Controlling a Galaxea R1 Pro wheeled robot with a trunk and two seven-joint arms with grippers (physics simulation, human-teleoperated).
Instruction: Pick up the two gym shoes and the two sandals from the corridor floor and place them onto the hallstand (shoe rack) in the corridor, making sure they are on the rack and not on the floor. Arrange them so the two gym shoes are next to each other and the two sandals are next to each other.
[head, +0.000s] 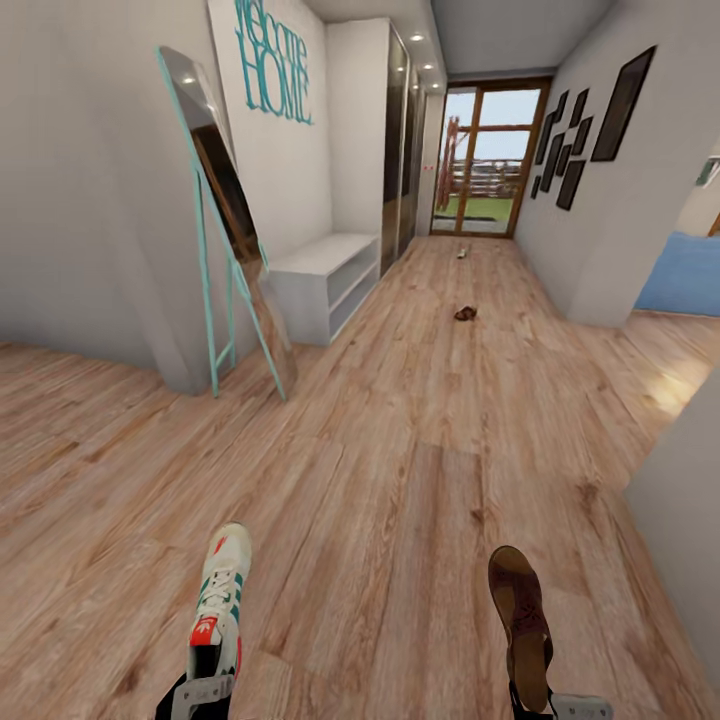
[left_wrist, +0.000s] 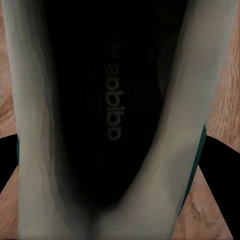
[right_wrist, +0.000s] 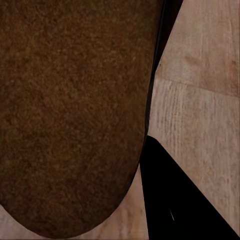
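In the head view, at the bottom left, my left gripper (head: 205, 668) is shut on the heel of a white gym shoe (head: 222, 590) with green stripes, its toe pointing away. Its dark insole (left_wrist: 112, 100) is close up in the left wrist view, with a black finger (left_wrist: 220, 155) beside it. At the bottom right my right gripper (head: 532, 695) is shut on a brown sandal (head: 520, 610). The sandal's brown surface (right_wrist: 75, 110) sits against a black finger (right_wrist: 175, 205). The other sandal (head: 465, 313) lies far down the corridor floor (head: 400, 450). The white hallstand (head: 325, 275) stands against the left wall.
A mint-framed mirror (head: 225, 215) leans on the left wall in front of the hallstand. A small pale object (head: 461, 252), too small to identify, lies near the glass door (head: 485, 165). A wall corner (head: 685, 520) juts in at the right.
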